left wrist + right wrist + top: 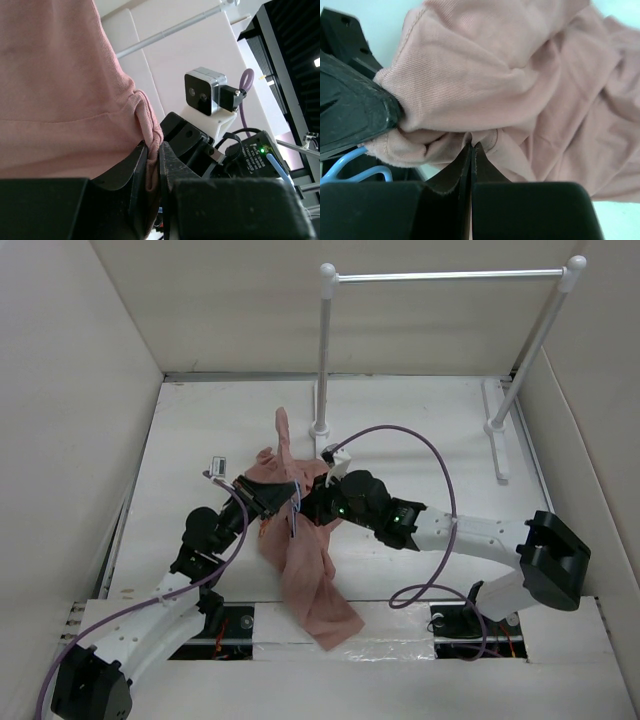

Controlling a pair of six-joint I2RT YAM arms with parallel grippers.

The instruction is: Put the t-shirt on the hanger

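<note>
Left claw [152, 150] narrowly pinches the shirt [310, 590]. Right claw [471, 147], jaws together, noses a fold. Hanger [345, 159] sits between both claws, under bunched cloth; the shirt's length trails below them.

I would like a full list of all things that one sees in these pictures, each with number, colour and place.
t-shirt: one, dusty pink, bunched between the two arms, one end trailing to the near edge.
hanger: one, pale blue, in the shirt folds between the arms.
rack: one, white posts with a metal rail, far side of the table.
small item: one, white and black, left of the shirt; too small to identify.
table: one, white, walled on three sides.
cables: two, purple, one along each arm.
left arm: one, white and black, near left; jaws shut on the t-shirt.
right arm: one, white and black, near right; jaws shut at the shirt's hem.
</note>
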